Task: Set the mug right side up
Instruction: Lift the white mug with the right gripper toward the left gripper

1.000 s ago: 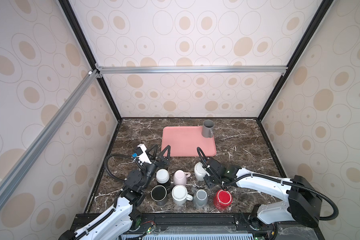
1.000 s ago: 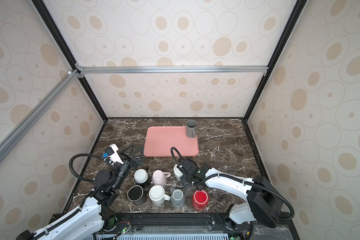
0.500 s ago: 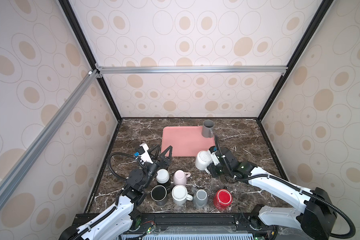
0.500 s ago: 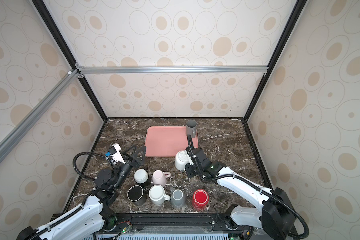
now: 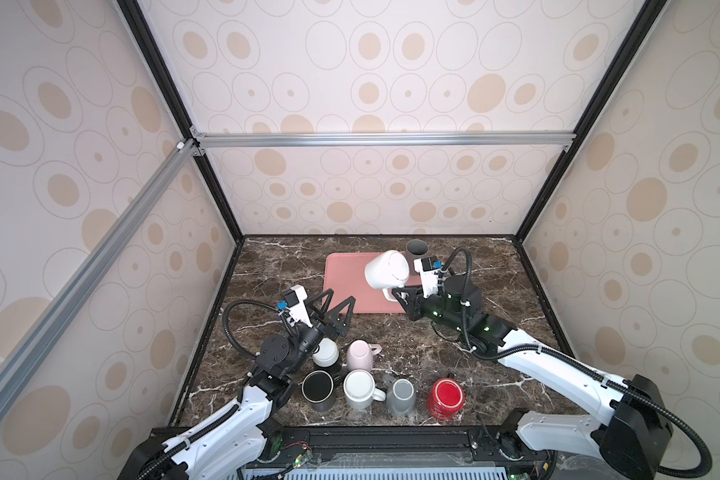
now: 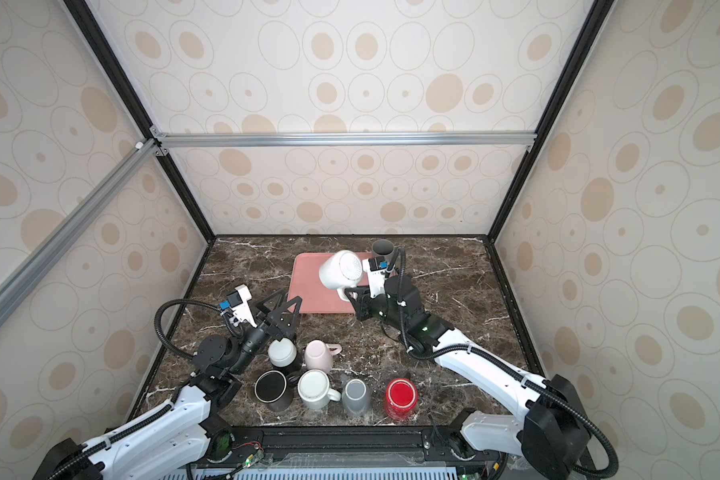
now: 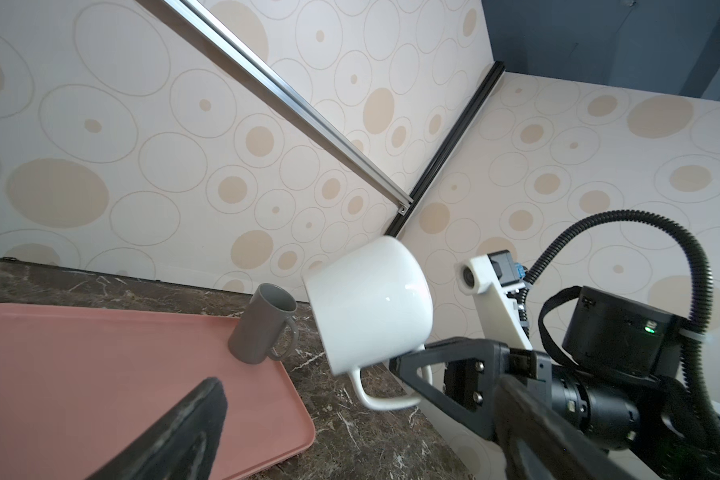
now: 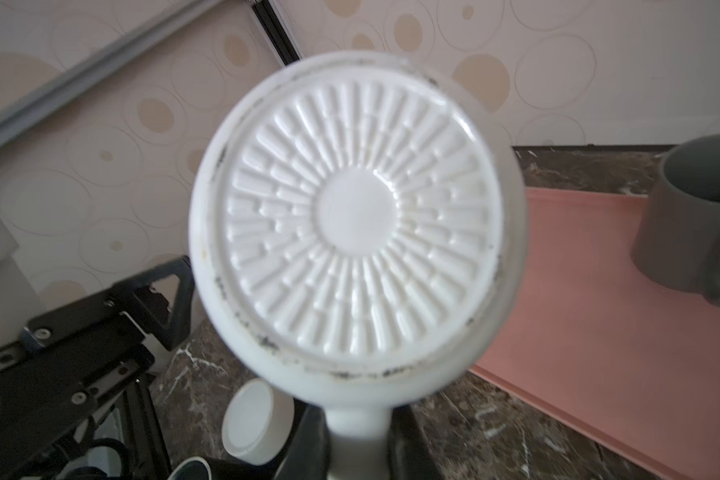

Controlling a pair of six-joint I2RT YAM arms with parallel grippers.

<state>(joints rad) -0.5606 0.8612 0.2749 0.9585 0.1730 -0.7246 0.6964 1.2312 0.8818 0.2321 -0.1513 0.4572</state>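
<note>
Dark marble table [image 5: 495, 266], walled on three sides.

Grip: my right gripper [image 5: 396, 294] is clamped almost shut on the handle of the white mug [image 5: 387, 270].

Change since a second ago: the mug stood low at the front among the other mugs. It is now lifted clear of the table and hangs over the right side of the pink tray [image 5: 346, 270]. It is tipped onto its side, ribbed base facing up and toward the front, mouth toward the tray. It is not yet upright. My left gripper [image 5: 341, 296] has stayed near the tray's front left corner, jaws spread wide, holding nothing.

Clearances: a grey mug [image 5: 416, 249] stands upright on the tray's far right corner, near the held mug but apart from it. The remaining tray surface is bare. The table between the tray and the right wall [image 5: 599, 291] is open, except for my own arm. The front row, from the black mug [image 5: 317, 386] to the red mug [image 5: 445, 397], lies well apart from the held mug.
</note>
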